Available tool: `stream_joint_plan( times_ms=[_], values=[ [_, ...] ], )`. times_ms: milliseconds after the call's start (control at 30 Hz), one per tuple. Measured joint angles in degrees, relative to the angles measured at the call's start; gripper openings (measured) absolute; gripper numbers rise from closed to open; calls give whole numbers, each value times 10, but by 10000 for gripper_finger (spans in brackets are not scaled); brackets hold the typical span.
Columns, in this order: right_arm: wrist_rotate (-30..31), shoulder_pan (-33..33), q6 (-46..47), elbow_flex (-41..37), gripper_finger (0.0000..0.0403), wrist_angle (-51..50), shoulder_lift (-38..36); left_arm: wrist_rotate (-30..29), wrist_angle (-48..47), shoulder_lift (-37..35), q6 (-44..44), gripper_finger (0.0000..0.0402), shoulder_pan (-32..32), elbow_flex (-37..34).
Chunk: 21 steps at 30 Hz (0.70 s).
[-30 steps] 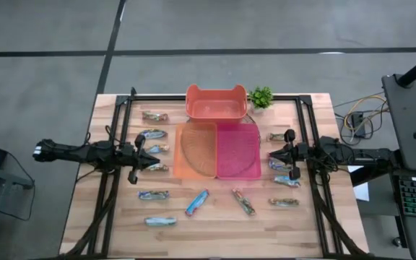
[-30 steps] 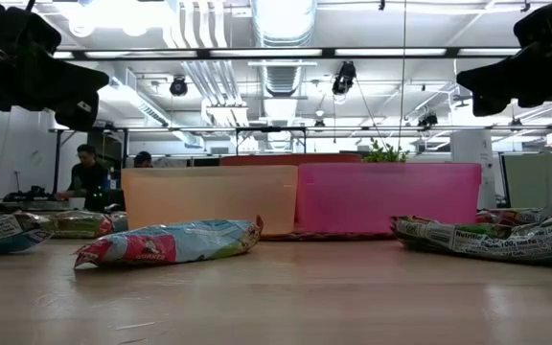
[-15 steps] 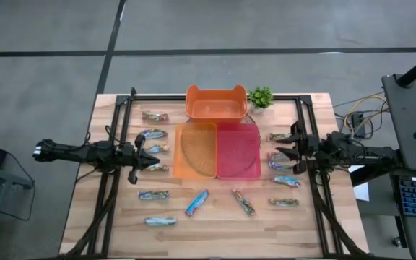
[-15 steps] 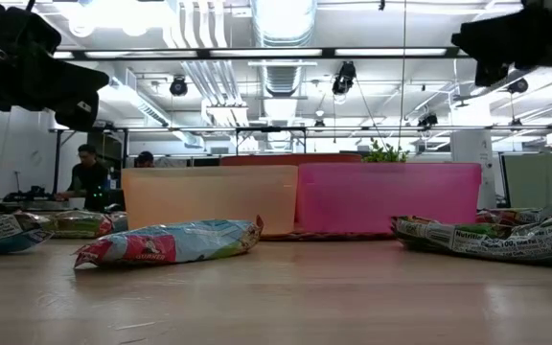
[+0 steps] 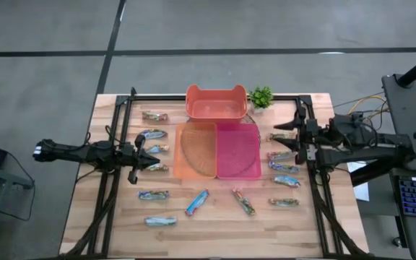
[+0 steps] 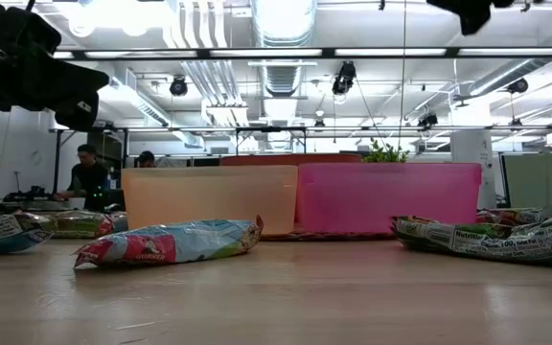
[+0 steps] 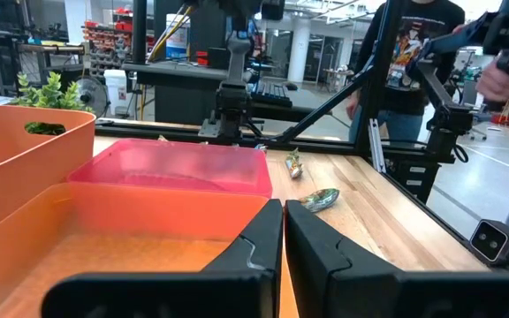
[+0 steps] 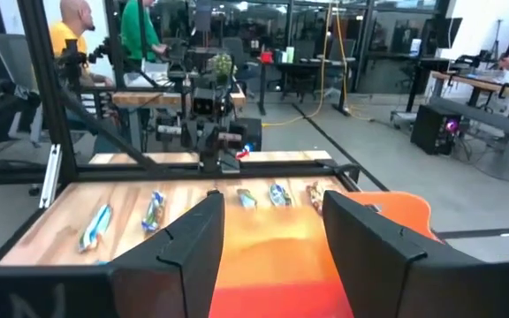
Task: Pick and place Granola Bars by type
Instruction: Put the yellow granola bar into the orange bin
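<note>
The Granola Bars lie scattered on the wooden table, on both sides of the orange bin and the pink bin, none inside them. The right gripper hangs above the bars to the right of the pink bin, its fingers spread and holding nothing. The left gripper waits beside the orange bin with fingers pressed together.

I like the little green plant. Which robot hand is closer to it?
The right gripper. It hangs open over the table's right side, near the potted plant. The left gripper, shut, waits across the bins.
</note>
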Motion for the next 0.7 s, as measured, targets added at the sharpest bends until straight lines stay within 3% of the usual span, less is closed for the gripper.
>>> stream_joint_plan(
  times_ms=[300,700],
  values=[
    [-1,0,27,133,185,-87,119,0,0,0,0,0,0,0],
    [11,0,-17,284,178,-320,250,0,0,0,0,0,0,0]
  ],
)
